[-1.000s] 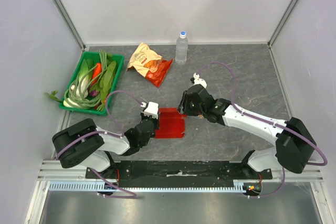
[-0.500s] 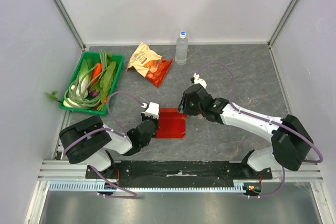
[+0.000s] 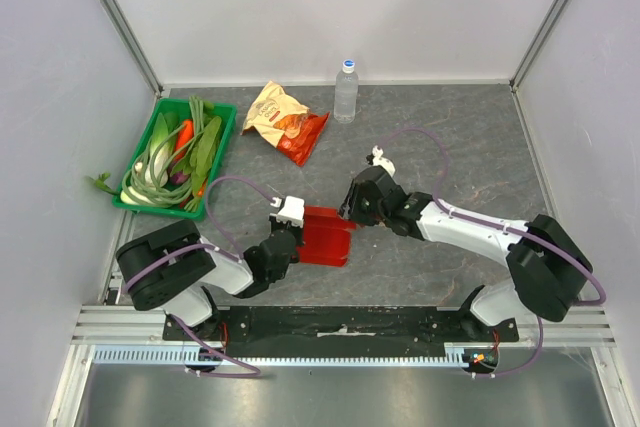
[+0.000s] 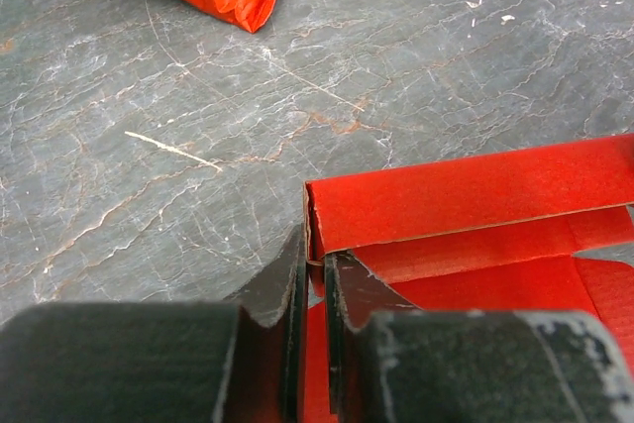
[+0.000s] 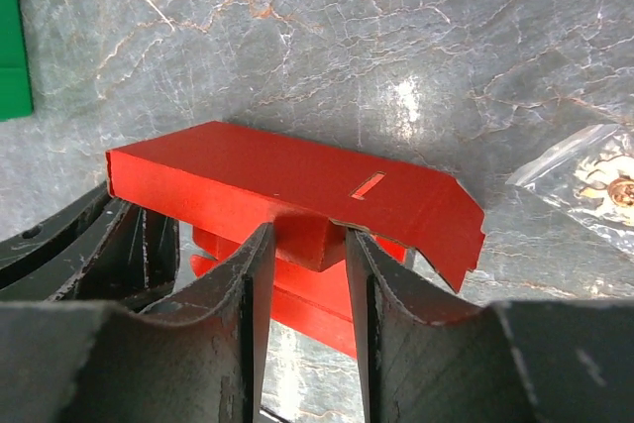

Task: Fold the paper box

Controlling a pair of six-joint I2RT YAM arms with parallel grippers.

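The paper box (image 3: pixel 328 235) is a bright red, partly folded cardboard piece on the grey table between my two arms. My left gripper (image 3: pixel 297 238) is at its left edge. In the left wrist view the jaws (image 4: pixel 315 274) are shut on the box's thin near-left wall (image 4: pixel 466 195). My right gripper (image 3: pixel 351 215) is at its far right corner. In the right wrist view the fingers (image 5: pixel 307 245) are closing around a small folded flap under the box's raised top panel (image 5: pixel 297 175), which has a slot in it.
A green tray (image 3: pixel 150 209) of vegetables sits at the left. A crinkled orange-and-red snack bag (image 3: pixel 285 119) and a water bottle (image 3: pixel 346 92) stand at the back. A small clear plastic bag (image 5: pixel 594 180) lies beside the box in the right wrist view.
The right gripper has moved slightly down. The box looks nearly unchanged. The left gripper has just taken hold.
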